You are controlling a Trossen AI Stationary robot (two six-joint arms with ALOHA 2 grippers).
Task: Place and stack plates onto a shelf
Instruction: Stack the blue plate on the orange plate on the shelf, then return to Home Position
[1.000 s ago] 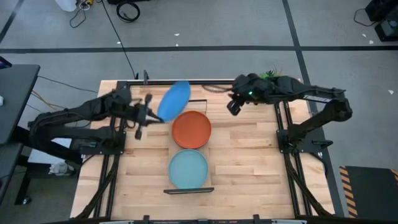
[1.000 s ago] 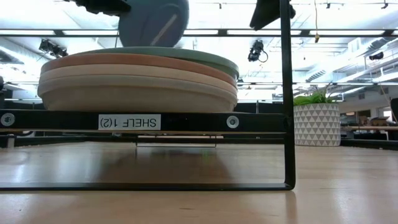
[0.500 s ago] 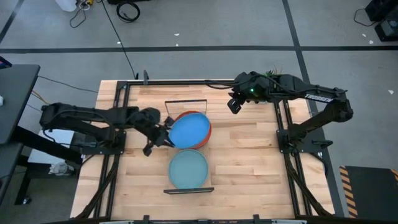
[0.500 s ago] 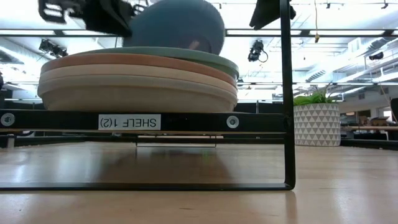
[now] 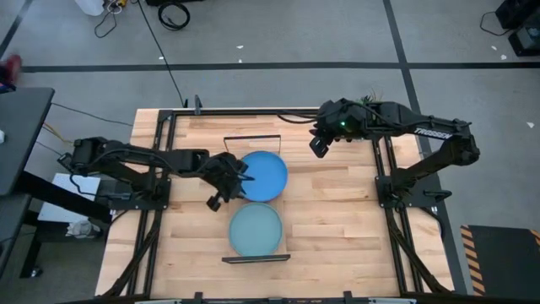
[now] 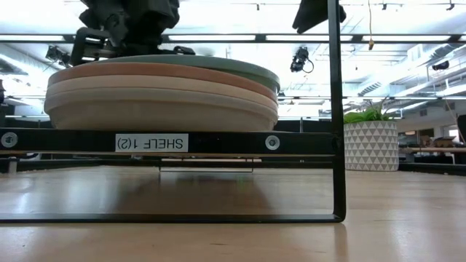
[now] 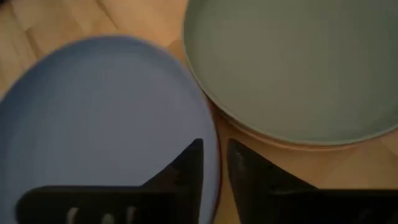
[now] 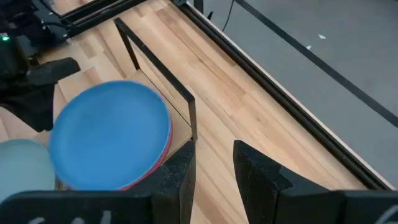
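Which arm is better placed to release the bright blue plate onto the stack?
Left: its end effector is at the bright blue plate's rim over the shelf stack, while the right end effector hangs apart.

Matte bright blue plate [image 5: 262, 176] and light blue plate [image 5: 256, 230] lie on light-wood shelf [image 5: 284, 203] framed in thin black wire.

A: What colours are the plates on the shelf [image 5: 253, 140]?
B: Bright blue plate [image 5: 258, 176] at the table's centre, an orange-red rim [image 8: 163, 153] peeking beneath it; light blue plate [image 5: 256, 229] towards 6 o'clock.
A: From table height?
B: That stack [image 6: 162, 91] shows teal over terracotta over beige. At 3 o'clock, a white pot [image 6: 370, 145] with a triangle pattern, green leaves above.
A: The table [image 5: 329, 203]?
B: Pale wood; both arms black
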